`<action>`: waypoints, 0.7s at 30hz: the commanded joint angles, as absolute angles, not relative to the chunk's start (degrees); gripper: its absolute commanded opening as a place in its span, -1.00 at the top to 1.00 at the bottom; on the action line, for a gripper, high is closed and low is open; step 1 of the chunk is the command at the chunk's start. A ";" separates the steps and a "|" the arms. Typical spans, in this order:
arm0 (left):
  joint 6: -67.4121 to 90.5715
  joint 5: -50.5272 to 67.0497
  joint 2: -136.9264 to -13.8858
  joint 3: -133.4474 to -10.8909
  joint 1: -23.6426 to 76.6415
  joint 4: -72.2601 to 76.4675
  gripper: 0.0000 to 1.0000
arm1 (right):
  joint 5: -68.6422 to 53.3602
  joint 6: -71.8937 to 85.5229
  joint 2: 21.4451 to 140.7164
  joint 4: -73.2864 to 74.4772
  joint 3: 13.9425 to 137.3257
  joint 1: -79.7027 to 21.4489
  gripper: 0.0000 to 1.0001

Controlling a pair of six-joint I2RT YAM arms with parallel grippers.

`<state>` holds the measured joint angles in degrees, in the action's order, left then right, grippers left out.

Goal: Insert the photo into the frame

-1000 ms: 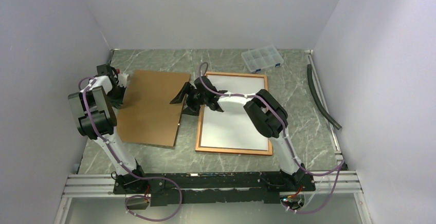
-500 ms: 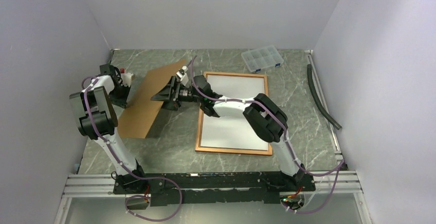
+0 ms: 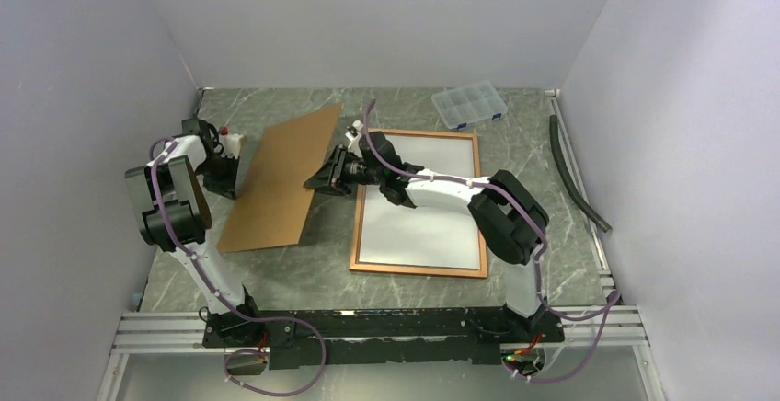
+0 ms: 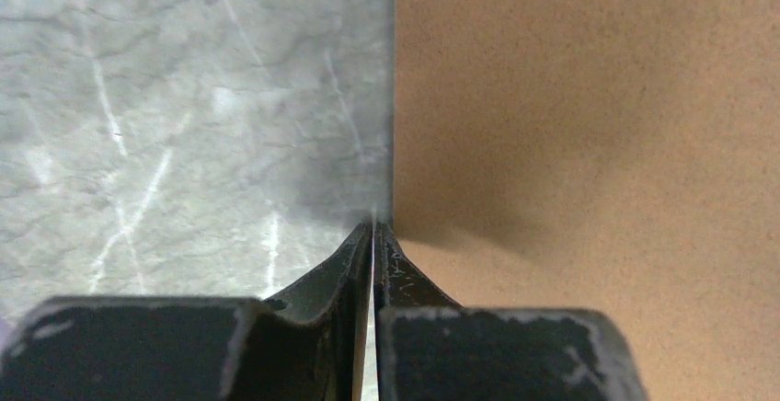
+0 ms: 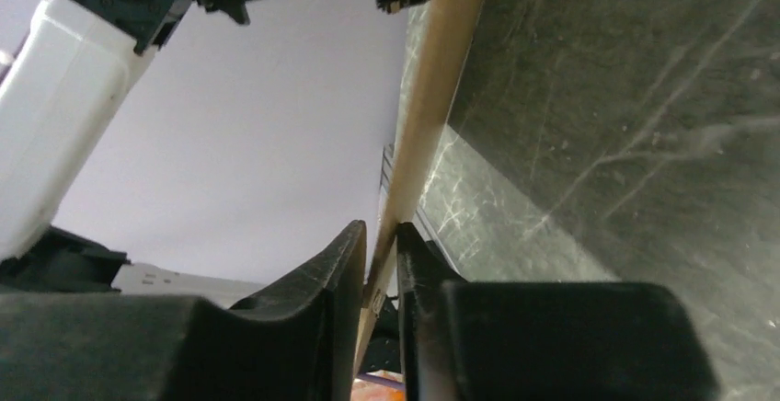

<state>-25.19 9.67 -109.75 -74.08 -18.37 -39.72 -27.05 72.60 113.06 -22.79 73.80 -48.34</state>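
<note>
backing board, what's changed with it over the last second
The backing board went from lying flat left of the frame to tipped up steeply, held by the right claw on one edge, with the shut left claw just braced against the opposite edge. The frame, the white-side-up photo in it and the compartment box stayed put.
</note>
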 commanded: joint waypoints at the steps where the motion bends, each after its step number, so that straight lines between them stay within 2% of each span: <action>1: -23.44 13.64 -109.26 -72.60 -17.76 -46.40 0.78 | -24.56 66.57 108.93 -12.46 77.13 -47.48 0.71; 3: -23.44 14.11 -107.84 -73.07 -17.78 -47.15 0.76 | -23.70 63.66 108.86 -6.77 79.50 -47.32 0.97; 4: -23.42 14.28 -107.05 -73.36 -17.76 -47.53 0.74 | -23.35 62.35 108.58 -4.42 80.42 -47.32 1.00; 10: -22.12 15.59 -102.88 -77.18 -17.74 -50.76 0.48 | -17.69 52.86 104.39 10.00 86.75 -47.41 1.00; 15: -20.44 16.62 -99.83 -81.75 -17.86 -53.63 -0.04 | -11.30 44.81 98.53 18.08 91.85 -48.42 1.00; 19: -18.96 17.57 -98.09 -85.15 -17.84 -55.66 -0.30 | -2.67 35.94 94.69 26.82 98.17 -51.24 1.00; 21: -18.52 18.57 -97.00 -86.89 -17.93 -56.78 -0.53 | 1.97 32.33 92.99 30.12 100.05 -52.72 1.00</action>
